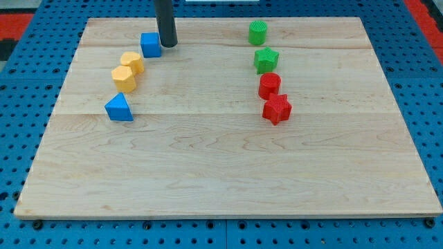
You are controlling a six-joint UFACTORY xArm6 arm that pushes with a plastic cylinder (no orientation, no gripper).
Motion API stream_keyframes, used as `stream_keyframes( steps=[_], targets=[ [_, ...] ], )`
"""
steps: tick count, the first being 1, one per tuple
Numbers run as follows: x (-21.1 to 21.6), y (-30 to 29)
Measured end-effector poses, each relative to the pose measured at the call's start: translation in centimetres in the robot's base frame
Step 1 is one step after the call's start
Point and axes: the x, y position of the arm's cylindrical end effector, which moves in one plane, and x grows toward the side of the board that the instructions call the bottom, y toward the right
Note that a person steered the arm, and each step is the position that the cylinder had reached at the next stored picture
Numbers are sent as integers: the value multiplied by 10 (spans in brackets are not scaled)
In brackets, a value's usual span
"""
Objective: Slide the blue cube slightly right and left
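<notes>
Resting at three o'clock of the blue cube (150, 44), our tip (167, 45) carried no hand; we judged short, square, centred nudges best on the bench (221, 173).

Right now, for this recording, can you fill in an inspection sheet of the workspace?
Surface: wooden board, flat, on a blue pegboard base.
Job's things: blue cube near the view's top left; my tip just to its right, close or touching.
Clutter: two yellow blocks, blue triangular block, green cylinder, green star, red cylinder, red star.
Jaws: none; a rod only.
Cables: nothing seen.
Surroundings: red strips at the top corners.
</notes>
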Motion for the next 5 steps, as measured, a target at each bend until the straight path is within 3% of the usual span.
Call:
stream_keyframes(
  steps=[5],
  targets=[
    [17,-23]
  ],
)
